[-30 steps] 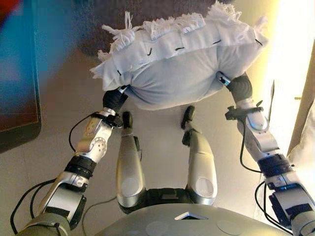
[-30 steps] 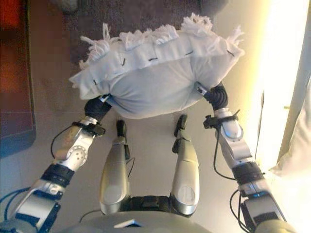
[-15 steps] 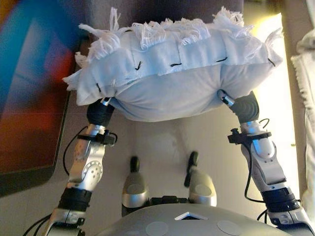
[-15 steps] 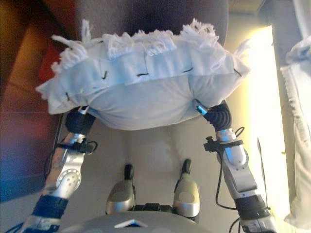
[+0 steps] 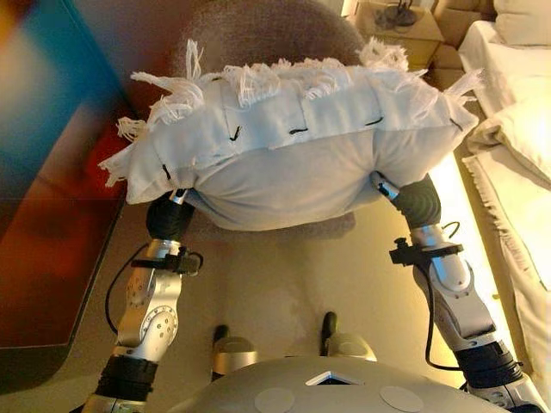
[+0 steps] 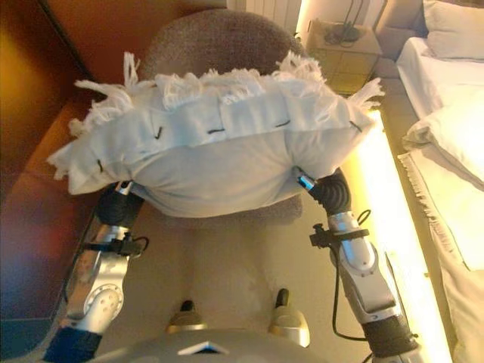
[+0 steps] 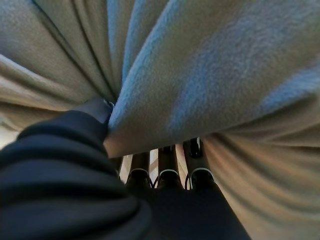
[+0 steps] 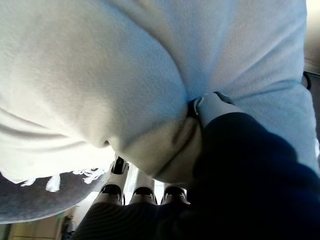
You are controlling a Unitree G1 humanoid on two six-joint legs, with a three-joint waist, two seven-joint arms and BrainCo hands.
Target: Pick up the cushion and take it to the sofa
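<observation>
While carried: the cushion (image 5: 293,146) is up in the air, over a round grey chair (image 6: 219,38).
Left hand (image 7: 100,112): thumb and fingers pinch the cloth at one end.
Right hand (image 8: 210,107): it grips the other end the same way.
Why two hands: the cushion is big and soft, so I think one hand would let it sag.
Eye views: show a bed (image 5: 516,129) nearby.
Wrist views: show the pinched cloth up close.
Sofa: not seen.

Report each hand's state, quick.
Left hand: shut on the white fringed fabric cushion.
Right hand: shut on the same cushion.
</observation>
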